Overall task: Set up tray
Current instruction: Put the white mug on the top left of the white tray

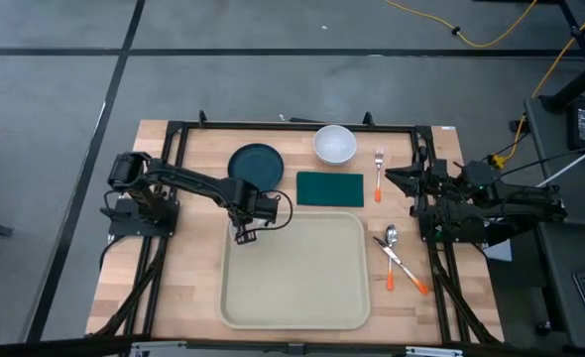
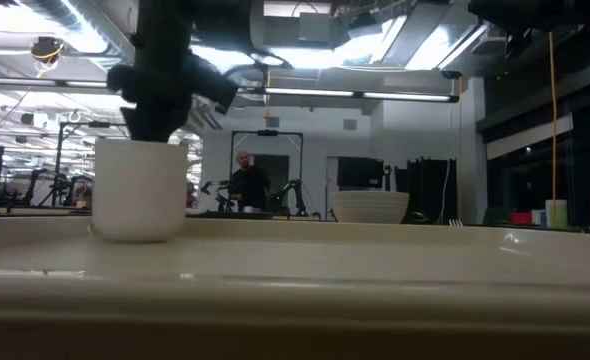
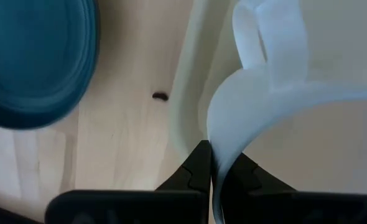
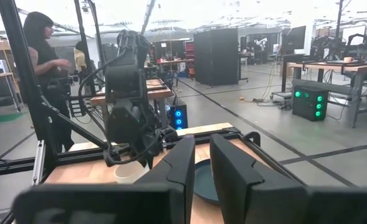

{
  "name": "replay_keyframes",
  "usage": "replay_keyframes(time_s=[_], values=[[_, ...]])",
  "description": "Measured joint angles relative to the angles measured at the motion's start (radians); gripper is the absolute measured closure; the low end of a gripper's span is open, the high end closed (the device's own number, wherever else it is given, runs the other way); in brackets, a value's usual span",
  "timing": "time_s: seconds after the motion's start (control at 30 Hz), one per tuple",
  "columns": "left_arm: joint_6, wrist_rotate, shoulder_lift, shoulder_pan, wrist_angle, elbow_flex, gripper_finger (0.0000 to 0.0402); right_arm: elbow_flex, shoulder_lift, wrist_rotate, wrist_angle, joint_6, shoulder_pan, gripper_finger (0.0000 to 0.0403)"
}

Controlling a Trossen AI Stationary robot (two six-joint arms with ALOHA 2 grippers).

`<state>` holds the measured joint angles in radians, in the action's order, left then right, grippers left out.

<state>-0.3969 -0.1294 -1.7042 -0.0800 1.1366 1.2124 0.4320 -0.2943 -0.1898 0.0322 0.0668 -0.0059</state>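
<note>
The tray point(image 1: 294, 270) lies on the near half of the wooden surface point(image 1: 188, 278), between the two arms, its long rim parallel to the near edge. Inside its far left corner stands a white cup point(image 2: 140, 190). The left gripper point(image 3: 218, 167) has that cup: its jaws are closed down to a thin gap on the cup's wall, one finger inside and one outside, next to the handle. In the low view the cup's base sits level with the tray floor, though actual contact cannot be told.

Just beyond the tray's far rim are a dark teal plate point(image 1: 255, 164) to the left and a green napkin point(image 1: 329, 188) in the middle, with a white bowl point(image 1: 334, 144) farther back. A fork point(image 1: 379, 174) lies to the right of the napkin, and a spoon point(image 1: 397, 256) and a second orange-handled utensil point(image 1: 405, 270) lie crossed beside the tray's right rim.

The left arm reaches from its base at the left edge out over the surface, wrist bent downward. The right gripper point(image 1: 400, 178) rests drawn back at the right side, jaws nearly closed on nothing.
</note>
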Motion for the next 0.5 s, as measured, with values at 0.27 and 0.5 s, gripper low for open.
replay_keyframes(time_s=[0.27,0.5], values=[[0.0,0.041,0.002,0.013,-0.037,-0.028,0.0378,0.0,0.0,0.0,0.008,0.002,0.0,0.0345],[0.013,0.014,0.001,0.017,-0.07,-0.025,0.0322,0.0,0.0,0.0,0.008,0.003,0.0,0.0345]])
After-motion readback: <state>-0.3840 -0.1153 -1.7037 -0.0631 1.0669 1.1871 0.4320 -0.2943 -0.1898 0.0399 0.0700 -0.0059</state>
